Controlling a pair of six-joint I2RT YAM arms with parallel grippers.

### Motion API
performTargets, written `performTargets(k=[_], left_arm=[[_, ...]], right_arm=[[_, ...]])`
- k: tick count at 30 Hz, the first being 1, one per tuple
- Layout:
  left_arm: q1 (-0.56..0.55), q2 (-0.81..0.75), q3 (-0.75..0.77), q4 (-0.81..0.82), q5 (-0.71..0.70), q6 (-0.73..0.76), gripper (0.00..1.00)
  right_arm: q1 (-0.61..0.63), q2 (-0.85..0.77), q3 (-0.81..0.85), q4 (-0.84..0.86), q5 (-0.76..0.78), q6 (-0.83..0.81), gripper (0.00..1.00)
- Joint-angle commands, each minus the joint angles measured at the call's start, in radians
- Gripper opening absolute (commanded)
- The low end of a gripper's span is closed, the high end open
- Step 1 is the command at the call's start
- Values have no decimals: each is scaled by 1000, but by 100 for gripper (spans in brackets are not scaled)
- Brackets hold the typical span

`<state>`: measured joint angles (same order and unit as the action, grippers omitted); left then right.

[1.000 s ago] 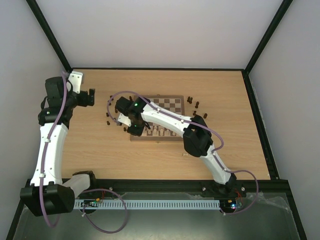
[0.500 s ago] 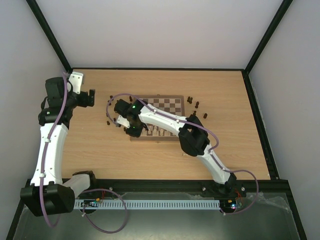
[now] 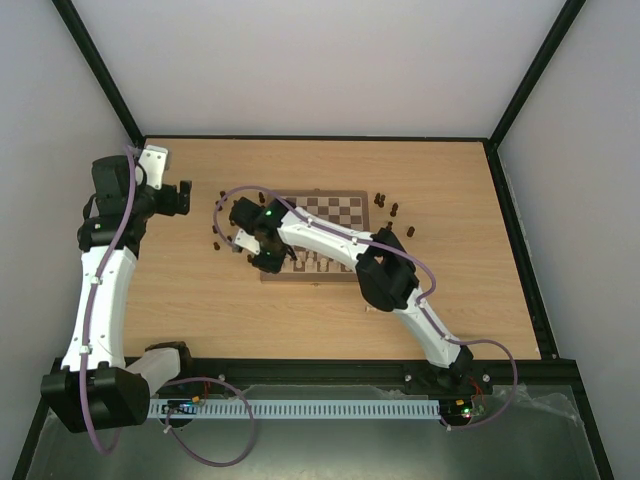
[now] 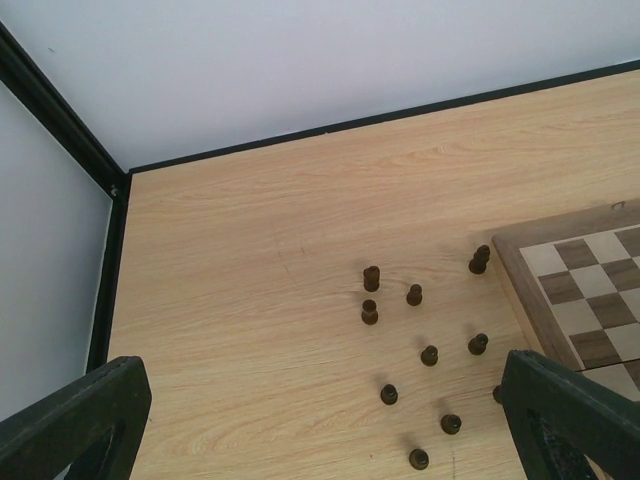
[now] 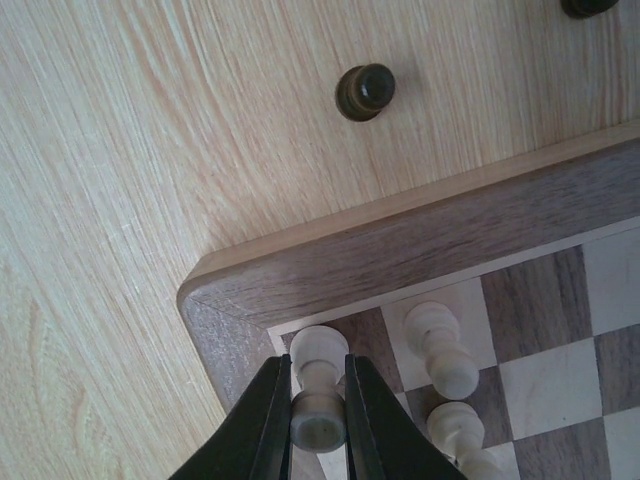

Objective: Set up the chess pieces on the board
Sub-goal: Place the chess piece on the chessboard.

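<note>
The right tool (image 5: 313, 372) is crowded at the board (image 5: 450, 225) near its left corner: it pinches a pale piece (image 5: 318, 400), and two more pale pieces (image 5: 440, 345) stand just beside it on neighbouring squares. Off the rim one dark piece (image 5: 365, 92) stands near, with bare surface (image 4: 250, 250) around it. The right arm (image 3: 330, 238) stretches over the board's near rows and bars the way from above. Left of the board, scattered dark pieces (image 4: 415, 295) leave gaps narrower than the left tool (image 3: 180, 196), whose jaws are spread wide. Bare wood runs to the black frame rail (image 4: 60, 130).
</note>
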<state>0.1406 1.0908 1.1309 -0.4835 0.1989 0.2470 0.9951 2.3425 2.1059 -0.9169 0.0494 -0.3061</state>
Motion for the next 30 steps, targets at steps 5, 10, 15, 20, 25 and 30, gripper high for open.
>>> performTargets(k=[5, 10, 15, 20, 25, 30], left_arm=[[5, 7, -5, 15, 28, 1, 99], [5, 14, -2, 18, 36, -2, 99], [4, 20, 0, 20, 41, -1, 99], [4, 18, 1, 22, 45, 0, 99], [2, 18, 0, 22, 46, -1, 99], [2, 20, 0, 23, 46, 0, 99]], right_arm=[[-22, -12, -47, -19, -5, 10, 10], [-23, -21, -64, -16, -14, 14, 11], [-24, -31, -68, -14, -18, 16, 15], [-23, -49, -71, -3, -16, 15, 21], [-23, -55, -70, -2, -13, 13, 23], [-24, -65, -63, 5, -6, 13, 25]])
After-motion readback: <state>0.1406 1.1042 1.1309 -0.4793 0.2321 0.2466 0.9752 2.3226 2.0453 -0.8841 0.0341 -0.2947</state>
